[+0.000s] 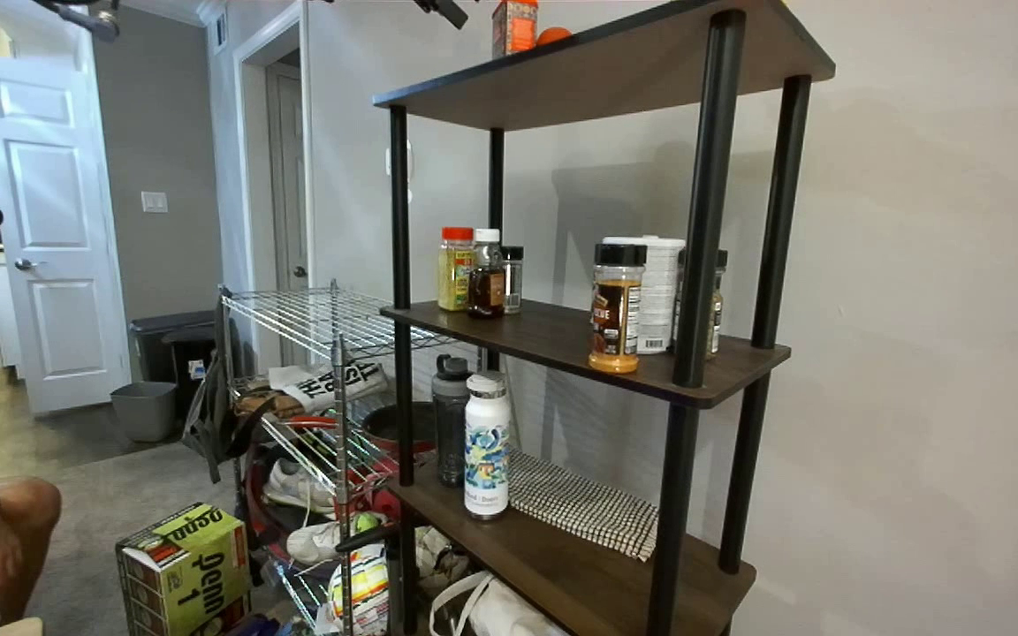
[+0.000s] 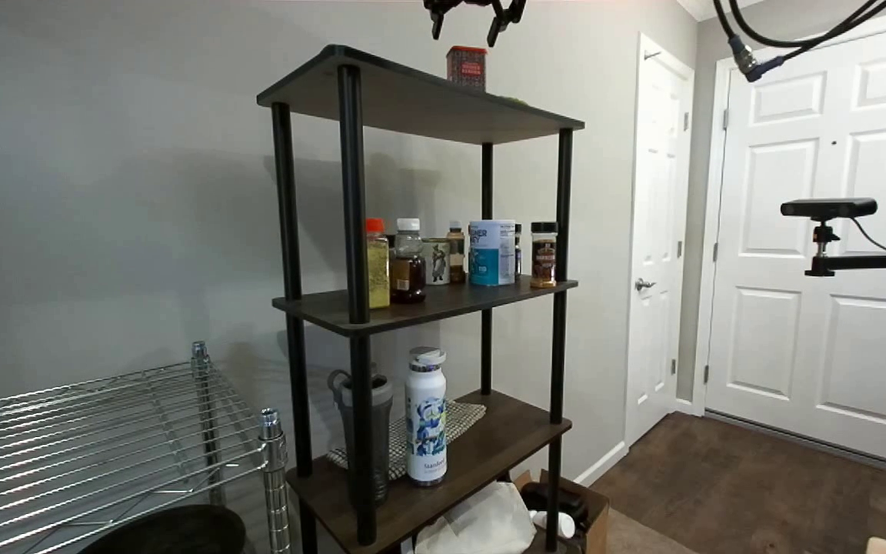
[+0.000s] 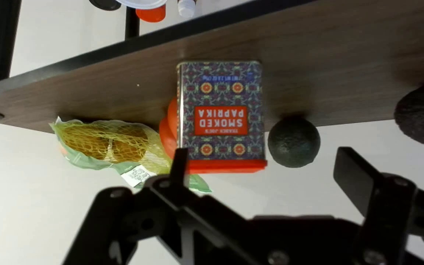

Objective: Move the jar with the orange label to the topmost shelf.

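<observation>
The jar with the orange label appears as a boxy smoked paprika tin (image 3: 221,99) with an orange-red lid and label. It stands on the topmost shelf (image 3: 337,62). The tin (image 1: 515,28) (image 2: 467,68) and the topmost shelf (image 1: 615,79) (image 2: 412,100) also show in both exterior views. My gripper (image 3: 262,158) is open, with nothing between its fingers. In the wrist view one finger overlaps the tin's lid corner, and the other is well to its right. In an exterior view the gripper (image 2: 465,32) hangs above the tin, apart from it. Only a bit of a finger (image 1: 445,12) shows at the top edge in an exterior view.
On the topmost shelf are orange fruit (image 3: 167,134), a yellow net bag (image 3: 109,143), a dark round fruit (image 3: 294,141) and another dark one (image 3: 423,114). The middle shelf (image 1: 553,336) holds several jars and bottles. A white bottle (image 1: 487,446) stands lower. Black posts (image 1: 710,194) rise at the corners.
</observation>
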`<action>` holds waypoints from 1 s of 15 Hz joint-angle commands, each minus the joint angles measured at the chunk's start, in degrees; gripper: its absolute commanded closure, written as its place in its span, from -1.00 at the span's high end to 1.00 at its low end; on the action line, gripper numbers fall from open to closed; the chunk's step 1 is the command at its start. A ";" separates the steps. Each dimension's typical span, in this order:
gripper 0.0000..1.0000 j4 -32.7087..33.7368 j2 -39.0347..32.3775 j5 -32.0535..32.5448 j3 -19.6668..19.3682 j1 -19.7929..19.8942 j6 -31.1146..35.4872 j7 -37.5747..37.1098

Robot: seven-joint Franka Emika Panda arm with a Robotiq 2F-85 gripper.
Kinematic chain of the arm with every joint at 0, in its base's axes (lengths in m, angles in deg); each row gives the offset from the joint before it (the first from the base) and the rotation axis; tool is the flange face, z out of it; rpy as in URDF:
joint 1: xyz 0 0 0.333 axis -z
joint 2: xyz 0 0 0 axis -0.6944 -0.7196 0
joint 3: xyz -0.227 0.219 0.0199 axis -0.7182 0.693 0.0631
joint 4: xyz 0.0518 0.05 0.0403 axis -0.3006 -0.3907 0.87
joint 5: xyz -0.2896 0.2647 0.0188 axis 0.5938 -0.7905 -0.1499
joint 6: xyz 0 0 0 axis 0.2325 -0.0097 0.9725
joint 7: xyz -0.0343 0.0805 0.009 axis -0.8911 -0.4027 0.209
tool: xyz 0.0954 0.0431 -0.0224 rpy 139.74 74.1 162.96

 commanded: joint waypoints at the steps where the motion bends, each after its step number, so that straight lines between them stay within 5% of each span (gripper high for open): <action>1: 1.00 -10.01 7.00 -1.66 0.40 -1.41 1.08 -1.65; 12: 1.00 -32.14 21.19 -3.60 2.02 -2.41 2.40 -6.52; 13: 1.00 -27.03 17.16 -2.62 3.08 -1.55 0.52 -5.11; 15: 1.00 -27.72 18.00 -2.65 3.44 -1.33 0.51 -5.15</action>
